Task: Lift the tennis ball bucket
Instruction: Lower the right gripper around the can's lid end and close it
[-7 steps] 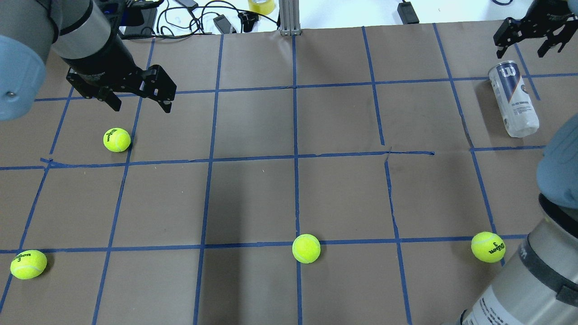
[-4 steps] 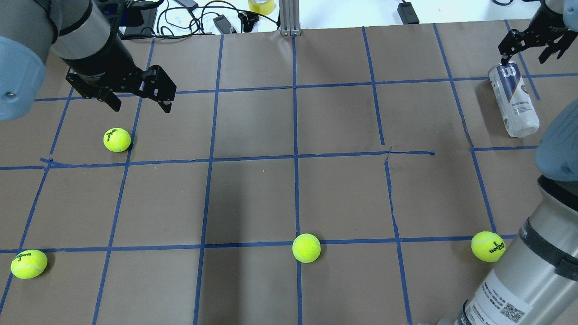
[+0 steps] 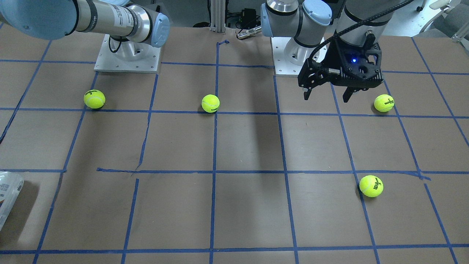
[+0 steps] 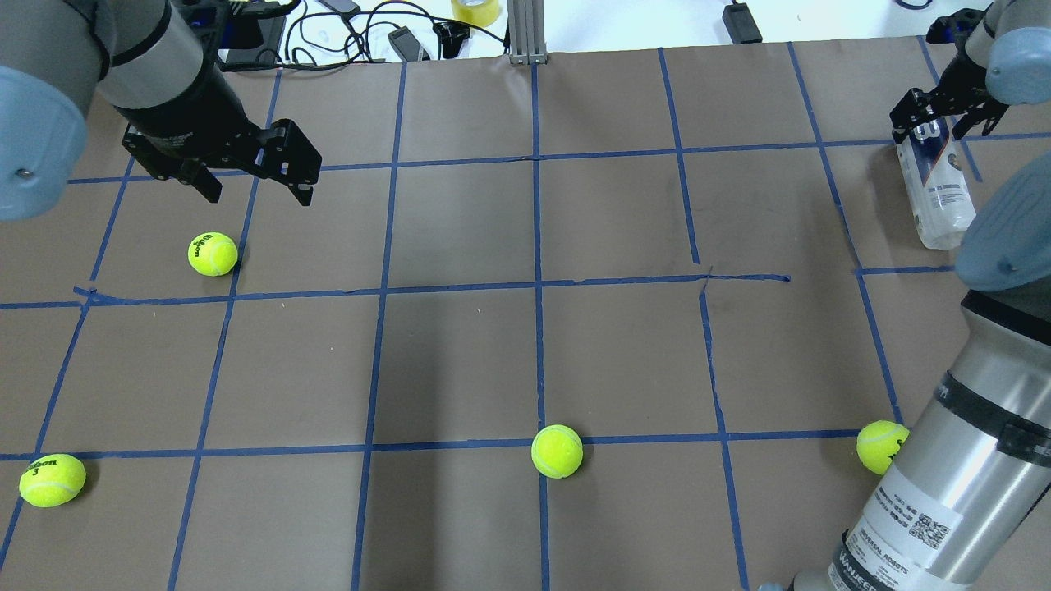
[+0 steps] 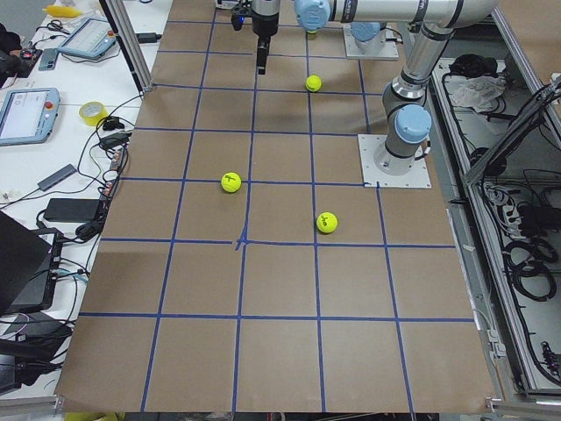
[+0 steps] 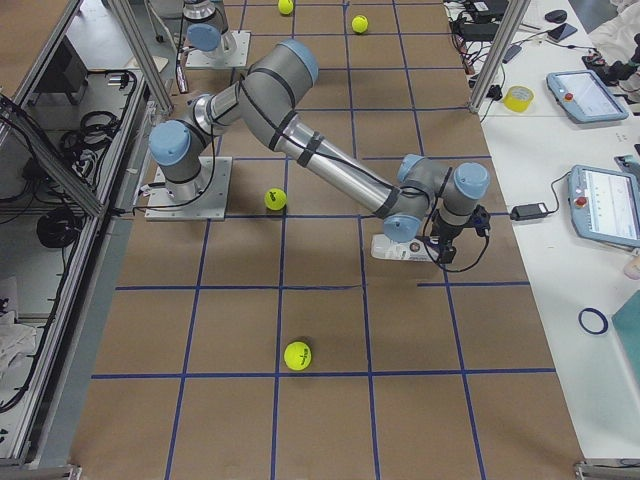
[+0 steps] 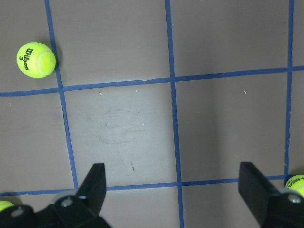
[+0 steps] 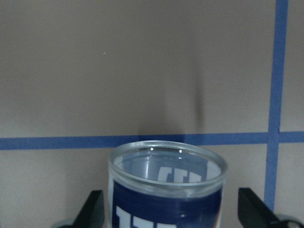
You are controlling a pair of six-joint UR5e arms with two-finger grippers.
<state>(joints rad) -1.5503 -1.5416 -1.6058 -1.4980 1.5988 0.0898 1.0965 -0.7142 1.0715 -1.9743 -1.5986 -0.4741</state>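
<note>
The tennis ball bucket [image 4: 936, 189], a clear can with a white-and-navy label, lies on its side at the table's far right. It also shows at the left edge of the front view [image 3: 7, 198] and in the right side view [image 6: 398, 247]. My right gripper [image 4: 936, 123] is open and low over the can's far end. In the right wrist view its fingers [image 8: 92, 209] stand on either side of the can's rim [image 8: 167, 166], not touching it. My left gripper [image 4: 256, 193] is open and empty above the table, near a tennis ball [image 4: 213, 254].
Several loose tennis balls lie on the brown, blue-taped table [image 4: 460, 361]: one at the near left [image 4: 52, 480], one at the near middle [image 4: 557, 451], one by my right arm's forearm [image 4: 880, 446]. Cables and a tape roll [image 4: 475, 10] lie beyond the far edge.
My right gripper has come down and toward the can's far end, and now straddles it. The can has not moved. The left arm has stayed still.
</note>
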